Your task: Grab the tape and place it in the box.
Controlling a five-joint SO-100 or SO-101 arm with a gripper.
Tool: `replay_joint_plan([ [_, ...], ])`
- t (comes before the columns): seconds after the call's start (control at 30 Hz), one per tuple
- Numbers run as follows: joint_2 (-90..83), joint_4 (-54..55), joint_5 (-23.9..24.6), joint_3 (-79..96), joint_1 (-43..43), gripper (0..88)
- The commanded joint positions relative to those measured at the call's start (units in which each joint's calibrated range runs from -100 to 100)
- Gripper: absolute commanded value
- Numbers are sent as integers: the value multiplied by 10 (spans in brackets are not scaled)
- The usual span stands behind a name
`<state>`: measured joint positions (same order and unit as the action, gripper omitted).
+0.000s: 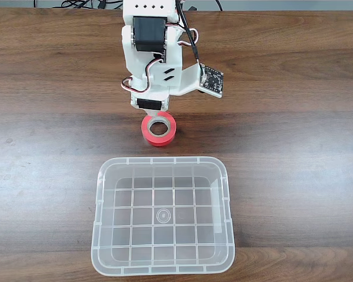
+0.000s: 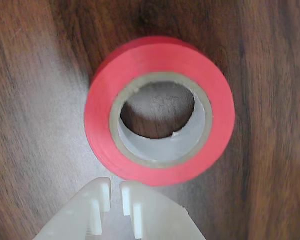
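The tape (image 1: 159, 140), a small red roll with a grey-beige core, lies flat on the wooden table just beyond the far rim of the box (image 1: 163, 160). The box is a clear plastic bin with a grid-ribbed bottom and nothing in it. In the fixed view my gripper (image 1: 159, 113) hangs over the roll's far edge. In the wrist view the tape (image 2: 100, 120) sits just ahead of the gripper (image 2: 115, 189). The white fingers (image 2: 97, 202) stand almost together with a thin slit between them, and they hold nothing.
The white arm (image 1: 148, 53) rises from the far side of the table, with a small circuit board (image 1: 212, 80) sticking out to its right. Bare wood (image 1: 294, 153) stretches to both sides of the tape and the box. Cables lie along the far edge.
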<state>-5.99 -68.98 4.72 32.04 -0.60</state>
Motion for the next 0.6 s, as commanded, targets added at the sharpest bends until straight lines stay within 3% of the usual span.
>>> replay_joint_plan([
  [0.0, -39, 5, -8, -5, 14, 34],
  [0.27, -39, 4, -9, -5, 14, 217],
  [0.57, -39, 28, -32, 55, 13, 229],
])
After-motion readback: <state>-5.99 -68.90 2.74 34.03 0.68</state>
